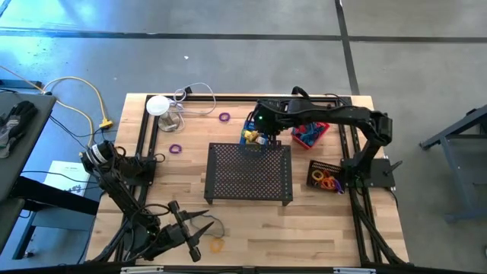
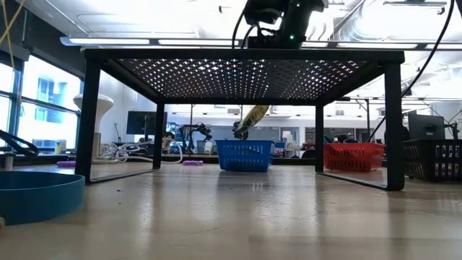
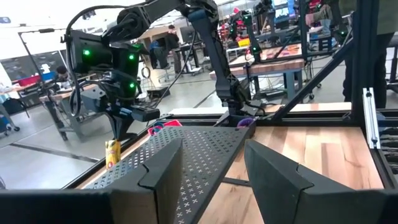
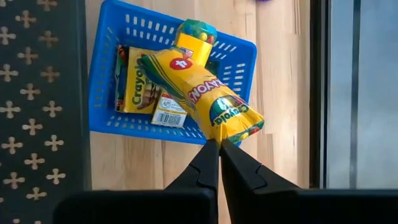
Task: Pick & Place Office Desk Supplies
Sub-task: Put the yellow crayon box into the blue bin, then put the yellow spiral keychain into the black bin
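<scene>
Right gripper [image 4: 219, 146] pinches my crayon packet [image 4: 199, 93] by one end, arm reaching over the blue basket [image 4: 112, 127]; packet hangs slanted, long axis tipped basketward; left gripper [image 1: 199, 230] waits open, near edge.

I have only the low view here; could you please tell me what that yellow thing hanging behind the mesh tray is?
Observer: It is a crayon pack, pinched at its end by the right gripper, whose fingers are shut on it.
Operator: Thank you. Is it over the blue basket?
Observer: Yes, it hangs above the blue basket, which already holds other yellow packs.
Operator: And where is the left arm, please?
Observer: The left gripper waits open at the table's near edge, close to an orange ring.
</scene>
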Robot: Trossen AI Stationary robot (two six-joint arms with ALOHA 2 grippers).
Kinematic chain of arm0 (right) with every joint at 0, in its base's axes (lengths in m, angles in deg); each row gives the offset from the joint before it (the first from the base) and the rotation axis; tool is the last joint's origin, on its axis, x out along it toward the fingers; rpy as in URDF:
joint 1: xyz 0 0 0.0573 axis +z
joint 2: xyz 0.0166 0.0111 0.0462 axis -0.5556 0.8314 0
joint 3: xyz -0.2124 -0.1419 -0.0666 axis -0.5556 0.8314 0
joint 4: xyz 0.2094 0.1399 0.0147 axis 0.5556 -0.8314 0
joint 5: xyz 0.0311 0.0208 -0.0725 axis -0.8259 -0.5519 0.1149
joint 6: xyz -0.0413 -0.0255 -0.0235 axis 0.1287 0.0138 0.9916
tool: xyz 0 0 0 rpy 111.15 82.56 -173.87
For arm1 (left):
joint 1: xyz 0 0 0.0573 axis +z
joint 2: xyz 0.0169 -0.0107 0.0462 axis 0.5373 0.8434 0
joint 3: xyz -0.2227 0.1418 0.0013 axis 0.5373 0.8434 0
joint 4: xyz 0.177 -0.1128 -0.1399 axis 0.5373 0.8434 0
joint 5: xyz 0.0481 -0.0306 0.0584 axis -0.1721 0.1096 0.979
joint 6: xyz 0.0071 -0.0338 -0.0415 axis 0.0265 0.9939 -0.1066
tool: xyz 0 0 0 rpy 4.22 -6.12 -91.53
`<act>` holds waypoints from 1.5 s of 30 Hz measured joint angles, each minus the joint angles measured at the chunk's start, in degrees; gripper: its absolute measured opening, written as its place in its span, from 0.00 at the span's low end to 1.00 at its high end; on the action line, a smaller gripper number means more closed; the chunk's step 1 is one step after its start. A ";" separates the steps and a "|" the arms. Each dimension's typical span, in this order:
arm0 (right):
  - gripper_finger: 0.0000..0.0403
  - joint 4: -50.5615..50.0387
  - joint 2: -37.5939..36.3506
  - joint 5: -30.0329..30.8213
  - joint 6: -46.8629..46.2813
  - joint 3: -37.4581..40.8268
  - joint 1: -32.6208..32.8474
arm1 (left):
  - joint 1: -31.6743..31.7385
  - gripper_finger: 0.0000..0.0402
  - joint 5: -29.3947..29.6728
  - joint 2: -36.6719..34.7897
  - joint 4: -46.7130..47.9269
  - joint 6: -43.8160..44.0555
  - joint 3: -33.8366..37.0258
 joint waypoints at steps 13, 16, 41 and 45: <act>0.24 0.98 -0.04 1.56 -0.17 0.00 0.02 | 0.00 0.41 0.13 0.02 0.00 -0.01 0.00; 0.29 1.95 -0.09 3.04 -0.16 0.00 0.02 | 0.00 0.41 0.16 0.02 0.00 -0.01 0.00; 0.34 -2.60 -15.99 15.98 -22.27 -0.01 32.55 | -6.55 0.41 1.63 0.07 0.77 2.68 0.02; 0.34 -1.40 -16.22 2.83 -29.50 0.00 39.82 | -9.01 0.41 2.64 0.07 6.05 3.56 0.25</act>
